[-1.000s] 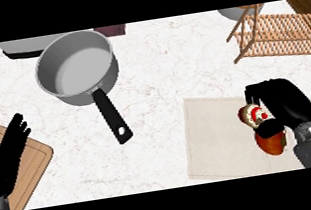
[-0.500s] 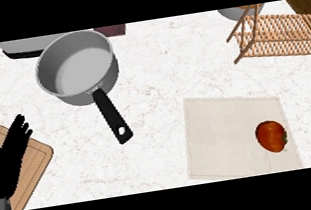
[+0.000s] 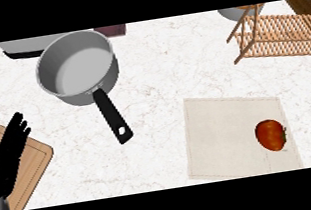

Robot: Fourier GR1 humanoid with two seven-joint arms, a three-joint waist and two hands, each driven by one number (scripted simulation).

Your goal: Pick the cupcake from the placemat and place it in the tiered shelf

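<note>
Our left hand (image 3: 4,159) rests open at the near left, fingers straight, over the board (image 3: 30,168). Our right hand shows nowhere in the head view, so we cannot tell its state. The cupcake is not visible either: the mat (image 3: 226,132) at the near right holds only a red tomato (image 3: 271,134) on its right part. Far right stands the shelf (image 3: 290,34), with nothing seen on its slats. A pan (image 3: 78,68) sits far left, handle pointing near. We judge the carry is in hand; next the cupcake must come over the shelf and be set down level on a tier.
</note>
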